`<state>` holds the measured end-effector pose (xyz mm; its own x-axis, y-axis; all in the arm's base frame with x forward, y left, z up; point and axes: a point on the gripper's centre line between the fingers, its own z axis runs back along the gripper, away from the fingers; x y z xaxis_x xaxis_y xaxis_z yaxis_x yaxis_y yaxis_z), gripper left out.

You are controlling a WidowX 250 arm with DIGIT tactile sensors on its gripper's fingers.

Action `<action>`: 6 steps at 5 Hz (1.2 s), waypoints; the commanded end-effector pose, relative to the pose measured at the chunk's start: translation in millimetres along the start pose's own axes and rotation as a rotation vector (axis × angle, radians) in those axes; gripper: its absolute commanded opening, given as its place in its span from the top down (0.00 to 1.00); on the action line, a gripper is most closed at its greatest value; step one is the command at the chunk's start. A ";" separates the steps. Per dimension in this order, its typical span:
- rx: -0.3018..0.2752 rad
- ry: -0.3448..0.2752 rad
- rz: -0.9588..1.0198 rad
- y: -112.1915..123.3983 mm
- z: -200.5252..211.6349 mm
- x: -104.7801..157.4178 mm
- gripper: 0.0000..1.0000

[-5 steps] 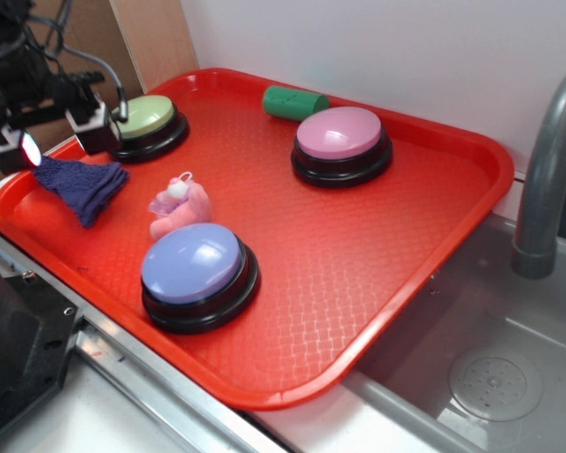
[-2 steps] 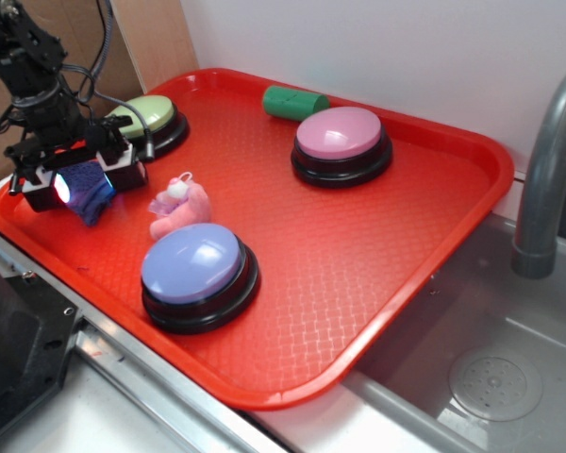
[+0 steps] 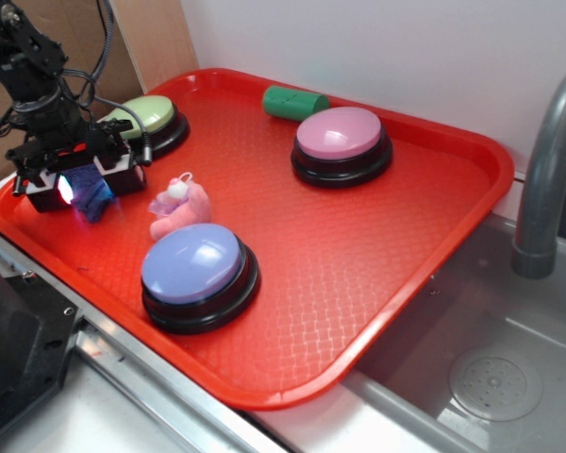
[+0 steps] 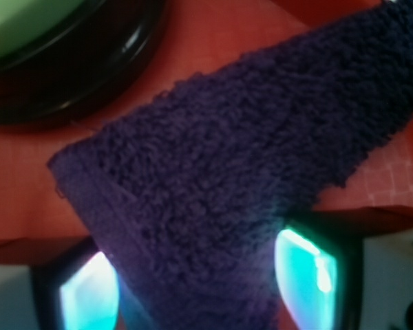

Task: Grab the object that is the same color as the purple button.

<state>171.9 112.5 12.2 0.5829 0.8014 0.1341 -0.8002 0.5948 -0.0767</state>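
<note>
Where hand (image 3: 78, 185) straddles, cloth (image 3: 92, 195) mostly hidden, grip unclear

I see my black gripper (image 3: 79, 183) low over the red plastic tray's (image 3: 377, 264) left end, hemmed in by the green-topped round button (image 3: 146, 124) just behind and the small pink plush toy (image 3: 177, 208) to its right. The lavender-domed button (image 3: 198, 275) sits near the front rim. The tray's middle and right front lie open.
</note>
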 end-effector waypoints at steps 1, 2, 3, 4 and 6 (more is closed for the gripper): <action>-0.018 -0.019 -0.013 5.4 5.7 -1.1 1.00; -0.005 0.012 -0.058 4.5 9.7 2.0 1.00; 0.002 0.028 -0.071 5.0 14.8 4.0 1.00; 0.009 0.039 -0.130 1.2 31.7 5.8 1.00; 0.019 0.046 -0.385 -31.8 95.3 -1.7 1.00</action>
<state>181.9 79.6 95.9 0.8477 0.5280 0.0516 -0.5283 0.8490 -0.0075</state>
